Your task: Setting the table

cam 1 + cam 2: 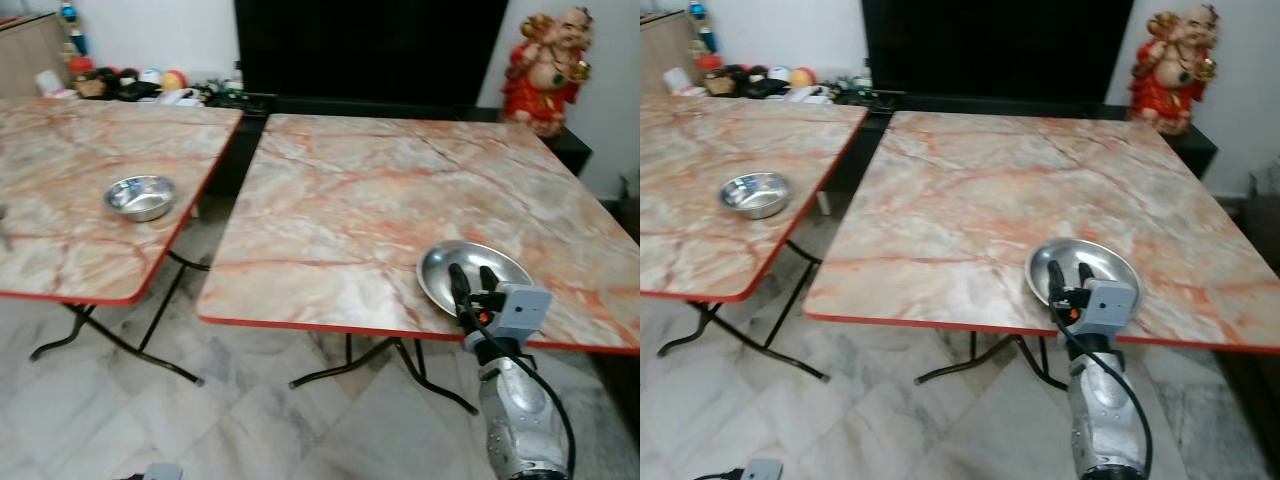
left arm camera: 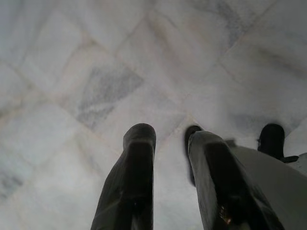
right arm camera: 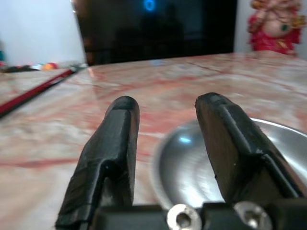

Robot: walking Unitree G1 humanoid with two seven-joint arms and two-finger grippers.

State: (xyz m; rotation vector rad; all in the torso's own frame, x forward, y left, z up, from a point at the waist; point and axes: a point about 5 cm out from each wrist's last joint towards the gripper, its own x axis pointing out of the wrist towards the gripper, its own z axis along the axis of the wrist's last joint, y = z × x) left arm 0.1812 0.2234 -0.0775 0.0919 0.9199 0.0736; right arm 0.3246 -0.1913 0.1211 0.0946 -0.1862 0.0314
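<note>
Here you are at the near edge of the right-hand marble-patterned desk (image 1: 400,190), and your right tool (image 1: 472,280) is reaching in over the rim of the steel plate (image 1: 440,268). That plate sits flat near the desk's front edge, toward its right side. From the right wrist view the two black fingers (image 3: 112,153) stand clearly apart with nothing between them, the plate's shiny hollow showing through the gap and its far rim passing behind the right finger. The fingertips are above the rim, not touching it.

Over on the left-hand desk (image 1: 60,200), a small steel bowl (image 1: 140,196) stands upright near that desk's right edge, well apart from the plate.

Your left tool (image 2: 168,143) hangs low above the pale marble floor (image 2: 96,72), fingers a little apart and holding nothing.

At the back, a dark TV screen (image 1: 370,45) stands against the wall, a red and gold laughing-Buddha figurine (image 1: 545,70) to its right, and small clutter on the low shelf behind the left desk.
</note>
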